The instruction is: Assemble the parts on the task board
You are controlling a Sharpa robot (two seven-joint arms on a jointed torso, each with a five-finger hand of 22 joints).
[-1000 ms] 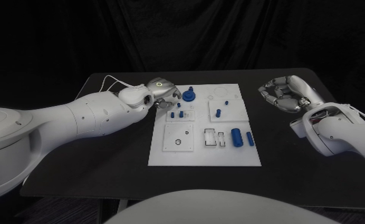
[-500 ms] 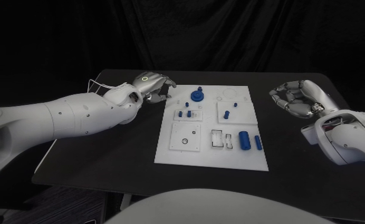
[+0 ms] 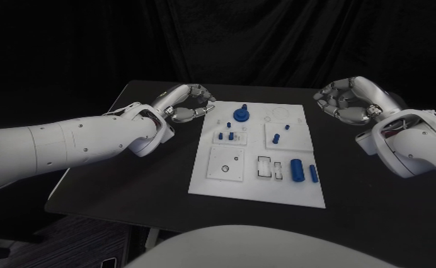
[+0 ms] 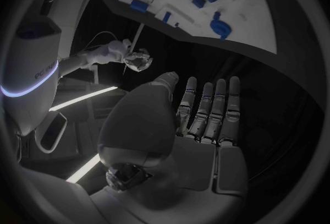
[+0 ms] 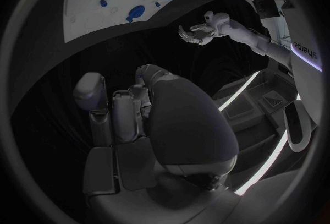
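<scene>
- The white task board (image 3: 257, 183) lies flat in the middle of the black desk (image 3: 127, 173), between the two arms.
- On the board's far edge stands a round blue part with a peg on top (image 3: 242, 115).
- Just nearer than it, small blue pegs (image 3: 225, 135) stand in a narrow oblong plate on the board's left half, and more small blue pegs (image 3: 278, 135) stand in the plate beside it.
- On the near right of the board a thick blue cylinder (image 3: 297, 169) lies next to a thinner blue pin (image 3: 314, 173), beside two rectangular slots (image 3: 269, 166).
- The left robot hand (image 3: 187, 105) hovers just off the board's far left corner, not touching any part; the left wrist view shows its fingers (image 4: 206, 114) stretched out straight, side by side, with nothing in them, so it is released.
- The right robot hand (image 3: 349, 101) hangs above the desk, well apart from the board's right edge; its fingers (image 5: 127, 108) are loosely bent toward the thumb and it holds nothing, so it is part open.
</scene>
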